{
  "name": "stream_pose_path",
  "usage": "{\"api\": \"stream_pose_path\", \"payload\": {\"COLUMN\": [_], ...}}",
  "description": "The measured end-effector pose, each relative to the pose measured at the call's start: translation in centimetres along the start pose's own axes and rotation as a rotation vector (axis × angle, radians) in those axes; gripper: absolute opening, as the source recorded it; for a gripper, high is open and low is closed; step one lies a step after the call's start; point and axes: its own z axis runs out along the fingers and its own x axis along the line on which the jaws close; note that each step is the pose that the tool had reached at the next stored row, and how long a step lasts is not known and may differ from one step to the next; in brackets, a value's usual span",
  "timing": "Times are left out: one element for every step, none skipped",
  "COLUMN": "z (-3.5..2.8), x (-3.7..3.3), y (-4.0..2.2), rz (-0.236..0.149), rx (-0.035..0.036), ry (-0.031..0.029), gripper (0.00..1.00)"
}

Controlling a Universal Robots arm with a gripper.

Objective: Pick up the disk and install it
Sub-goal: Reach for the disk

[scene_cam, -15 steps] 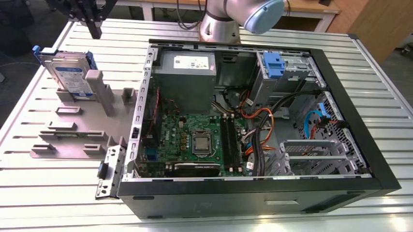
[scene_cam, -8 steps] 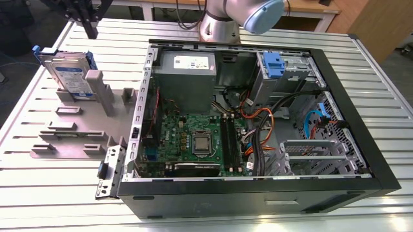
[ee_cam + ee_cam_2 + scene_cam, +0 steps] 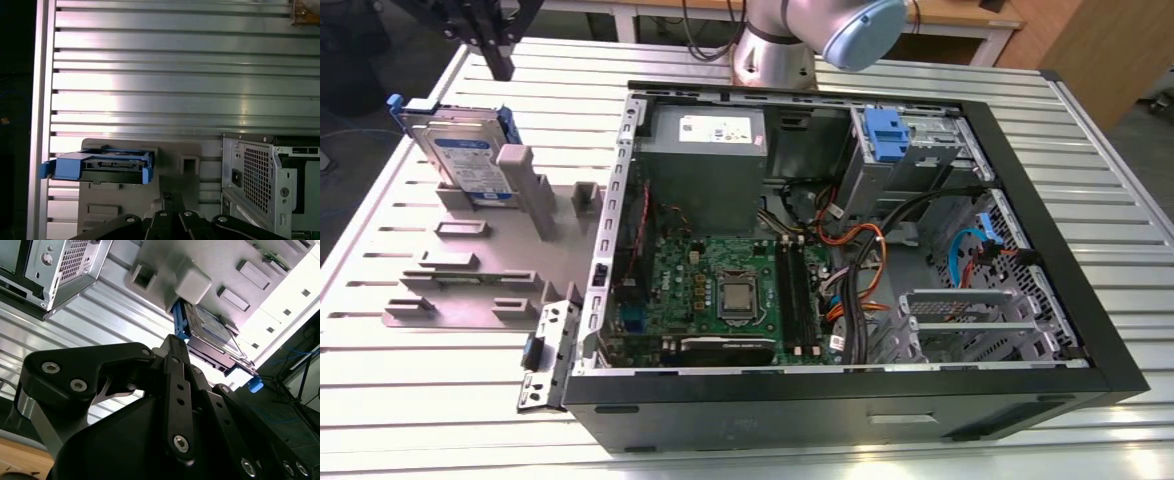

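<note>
Across the middle of the slatted table (image 3: 427,400) sits the open computer case (image 3: 854,405). Grey holder (image 3: 507,250) lies beside it, by the table edge on the exterior view's left, and the disk (image 3: 460,160) stands on edge at its far end. Gripper (image 3: 169,197) hovers near the disk without touching it, fingers pinched together on nothing.

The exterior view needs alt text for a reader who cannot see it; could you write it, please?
The disk stands on edge in a grey holder, at the exterior view's left of an open computer case with its motherboard exposed. The robot arm rises beyond the case.
</note>
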Motion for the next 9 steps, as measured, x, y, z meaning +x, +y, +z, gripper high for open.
{"api": "stream_pose_path", "payload": {"z": [0.01, 0.02, 0.03, 0.04, 0.05, 0.06, 0.07, 0.08, 0.09], "x": [0.1, 0.2, 0.31, 0.42, 0.51, 0.61, 0.7, 0.79, 0.87], "y": [0.0, 0.0, 0.01, 0.01, 0.01, 0.01, 0.01, 0.01, 0.01], "rz": [0.0, -0.001, -0.001, -0.001, -0.001, -0.002, -0.002, -0.002, -0.002], "rx": [0.0, 0.0, 0.0, 0.0, 0.0, 0.0, 0.0, 0.0, 0.0], "ry": [0.0, 0.0001, 0.0002, 0.0003, 0.0003, 0.0003, 0.0004, 0.0005, 0.0005], "gripper": [0.11, 0.11, 0.11, 0.11, 0.11, 0.11, 0.11, 0.11, 0.11]}}
